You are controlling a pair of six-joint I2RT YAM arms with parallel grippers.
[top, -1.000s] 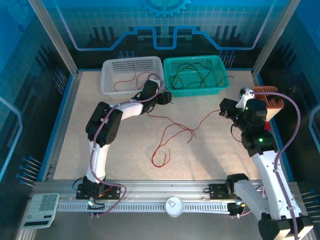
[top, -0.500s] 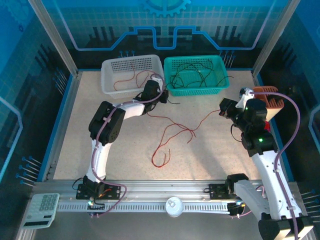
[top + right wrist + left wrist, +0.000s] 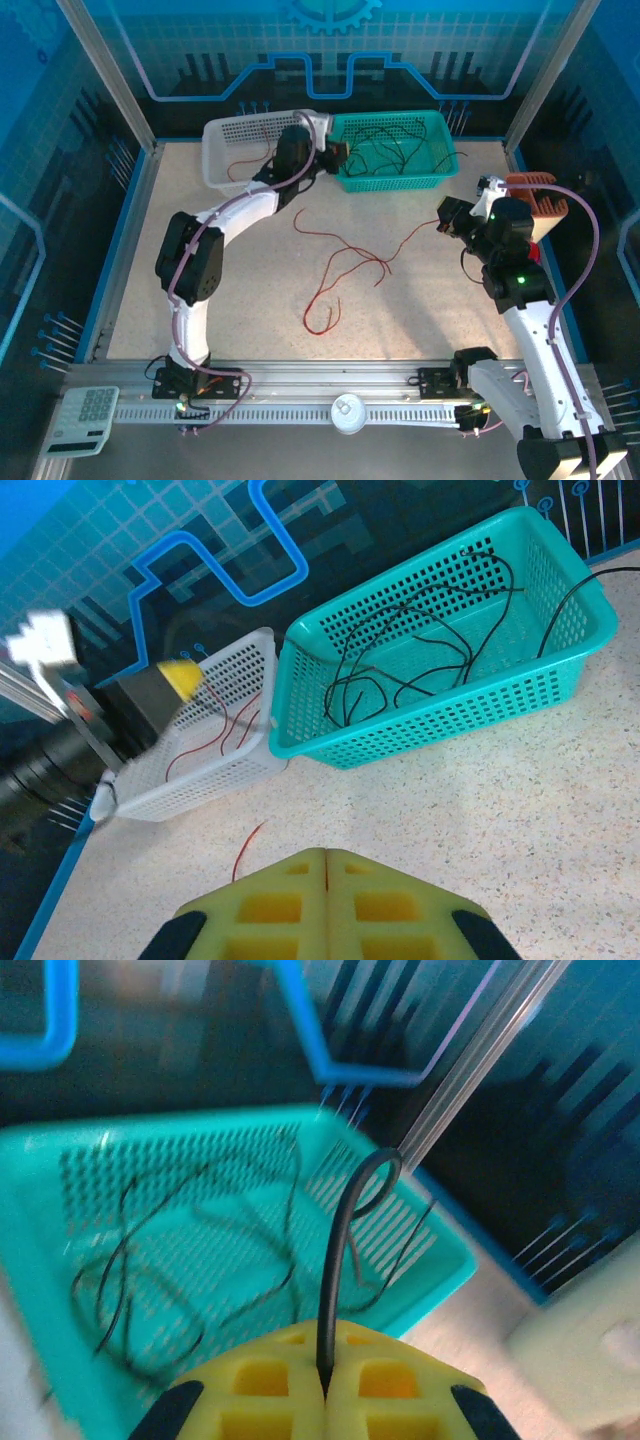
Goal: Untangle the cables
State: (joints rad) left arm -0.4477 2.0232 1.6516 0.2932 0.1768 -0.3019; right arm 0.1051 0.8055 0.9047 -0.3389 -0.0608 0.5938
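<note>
My left gripper (image 3: 338, 152) hangs over the near left corner of the teal basket (image 3: 392, 183), beside the white basket (image 3: 222, 172). Its yellow jaws (image 3: 325, 1380) are shut on a black cable (image 3: 341, 1245) that curls up into a hook above the teal basket (image 3: 445, 1265). More black cables (image 3: 385, 150) lie inside it. Red cables (image 3: 340, 268) sprawl tangled on the table's middle, and one strand rises to my right gripper (image 3: 447, 216). My right gripper (image 3: 325, 865) is shut, a thin red line at its seam. Red strands (image 3: 222, 730) lie in the white basket (image 3: 200, 785).
An orange-brown block (image 3: 540, 200) stands at the right edge behind my right arm. A calculator (image 3: 88, 418) and a white round cap (image 3: 348, 412) rest on the front rail. Blue frame rails border the table on both sides.
My left gripper has shut on a black cable and risen from the table in front of the baskets to the teal basket's corner. The right arm has not moved.
</note>
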